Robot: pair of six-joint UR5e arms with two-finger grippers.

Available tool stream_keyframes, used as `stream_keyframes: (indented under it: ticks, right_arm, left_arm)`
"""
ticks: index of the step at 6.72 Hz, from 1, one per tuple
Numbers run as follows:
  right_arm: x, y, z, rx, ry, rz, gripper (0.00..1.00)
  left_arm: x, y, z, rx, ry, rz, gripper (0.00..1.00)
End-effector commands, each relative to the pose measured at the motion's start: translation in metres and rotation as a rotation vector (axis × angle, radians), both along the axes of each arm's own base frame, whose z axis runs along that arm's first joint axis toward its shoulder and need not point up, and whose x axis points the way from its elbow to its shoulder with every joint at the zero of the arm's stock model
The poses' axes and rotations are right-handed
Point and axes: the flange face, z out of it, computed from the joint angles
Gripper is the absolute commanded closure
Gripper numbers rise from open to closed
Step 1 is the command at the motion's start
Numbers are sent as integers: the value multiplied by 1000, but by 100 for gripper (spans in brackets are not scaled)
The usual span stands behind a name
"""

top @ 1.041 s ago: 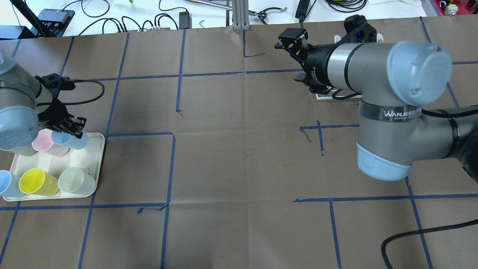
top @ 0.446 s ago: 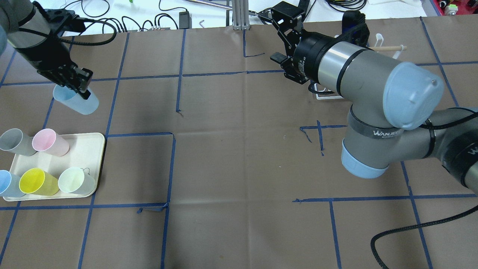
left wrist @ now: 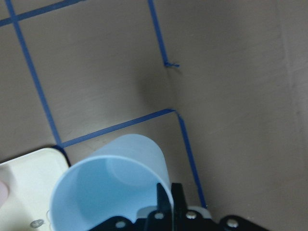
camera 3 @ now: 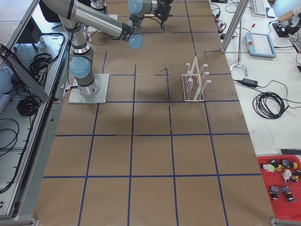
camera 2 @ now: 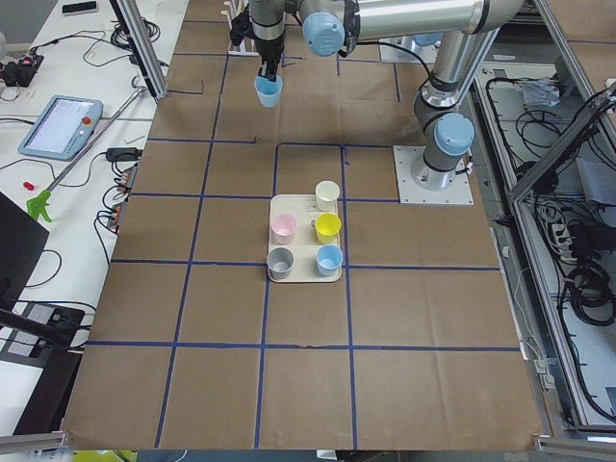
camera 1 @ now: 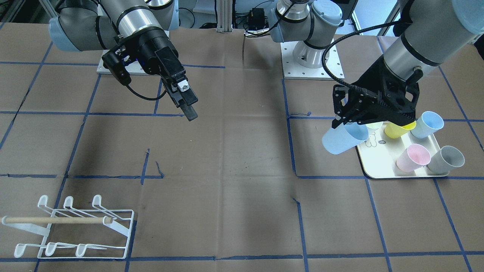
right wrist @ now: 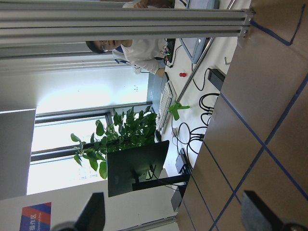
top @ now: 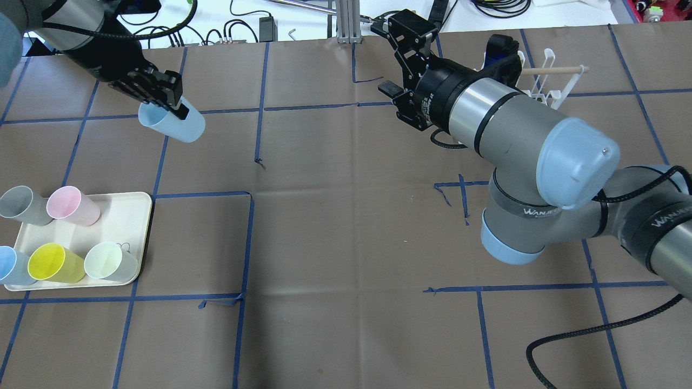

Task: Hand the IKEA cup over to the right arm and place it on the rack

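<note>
My left gripper [top: 172, 107] is shut on the rim of a light blue IKEA cup [top: 181, 126] and holds it tilted in the air, beyond the tray. The cup fills the bottom of the left wrist view [left wrist: 110, 183], one finger inside the rim. From the front the cup [camera 1: 340, 139] hangs under the left gripper [camera 1: 359, 122] at the tray's edge. My right gripper [top: 388, 58] is open and empty, in the air over the table's middle, pointing toward the left arm. Its jaws stand wide apart in the right wrist view [right wrist: 175, 216]. The white wire rack [camera 1: 72, 226] with a wooden dowel stands behind the right arm [top: 546, 81].
A cream tray [top: 127, 219] at the near left holds grey [top: 21, 204], pink [top: 70, 205], blue, yellow [top: 54, 263] and pale green [top: 111, 261] cups. Cables and an aluminium post line the table's far edge. Blue tape lines cross the brown table.
My left gripper has lifted the blue cup off the tray and carried it away from the robot and toward the middle. My right arm has swung its open gripper leftward, uncovering the rack.
</note>
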Motion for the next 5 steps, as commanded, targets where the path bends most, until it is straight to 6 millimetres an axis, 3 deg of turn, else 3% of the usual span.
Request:
stream_keyframes:
  ticks: [1,3,5]
  right_arm:
    - [-9,2,-12,12,18,-98,0]
    - [-13,-9,-31,74,45,-147,0]
    - [-11,-14,-42,163,62,-139,0]
  left_arm:
    - [-25,-11,7,-193,257,-24,100]
    - [-41,8,-5,-438,384,-82,100]
    - [-53,32,-37,-678,431,-161,99]
